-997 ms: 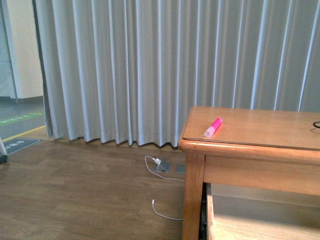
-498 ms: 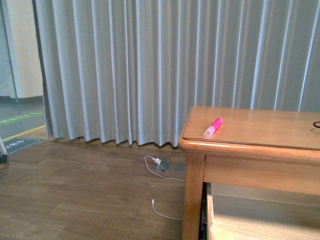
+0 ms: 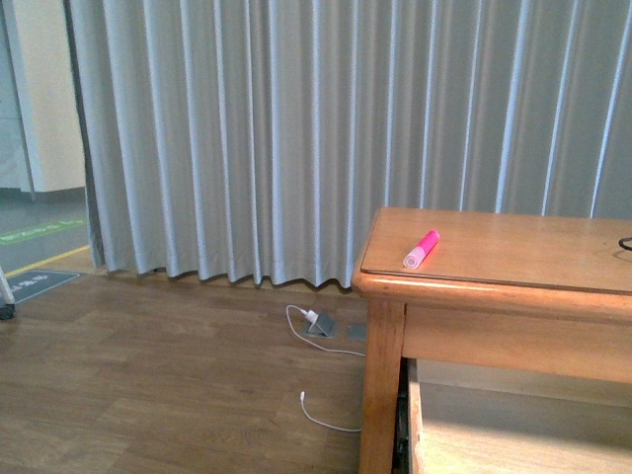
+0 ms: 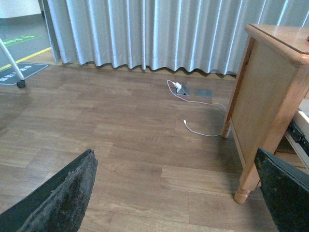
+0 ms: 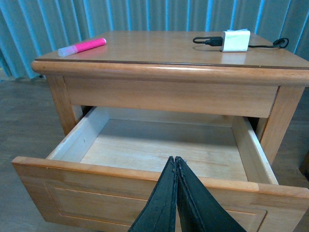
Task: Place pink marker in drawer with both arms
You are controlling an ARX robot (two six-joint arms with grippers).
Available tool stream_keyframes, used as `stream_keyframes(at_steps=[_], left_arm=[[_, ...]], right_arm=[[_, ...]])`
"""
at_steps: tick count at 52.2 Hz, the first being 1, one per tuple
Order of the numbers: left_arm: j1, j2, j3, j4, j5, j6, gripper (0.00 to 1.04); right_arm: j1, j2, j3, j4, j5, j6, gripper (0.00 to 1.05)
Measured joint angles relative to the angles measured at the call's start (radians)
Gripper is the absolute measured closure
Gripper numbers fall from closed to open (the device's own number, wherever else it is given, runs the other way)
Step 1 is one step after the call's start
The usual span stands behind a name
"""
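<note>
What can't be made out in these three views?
- Knob of the drawer: right wrist view, shut right gripper covers the front panel's middle.
- Its interior: front view, cut off by bottom edge.
- The left gripper: left wrist view, fingers cut off by frame edges.
- Print on white charger: right wrist view, too small.

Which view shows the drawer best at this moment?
The right wrist view: the drawer is pulled open, its interior and front panel visible. The front view catches only one corner at its bottom edge; the left wrist view only a sliver.
</note>
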Motion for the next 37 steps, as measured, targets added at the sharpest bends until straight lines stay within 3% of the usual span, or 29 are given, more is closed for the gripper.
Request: stream_keyframes(at_steps=[28,37], left_arm=[[0.0,0.0,0.0,0.0,0.0,0.0,0.06],[0.0,0.0,0.0,0.0,0.0,0.0,0.06]], right_arm=[[0.0,-0.002,0.0,0.0,0.0,-0.001,1.03],[0.0,-0.002,0.0,0.0,-0.001,-0.001,0.69]])
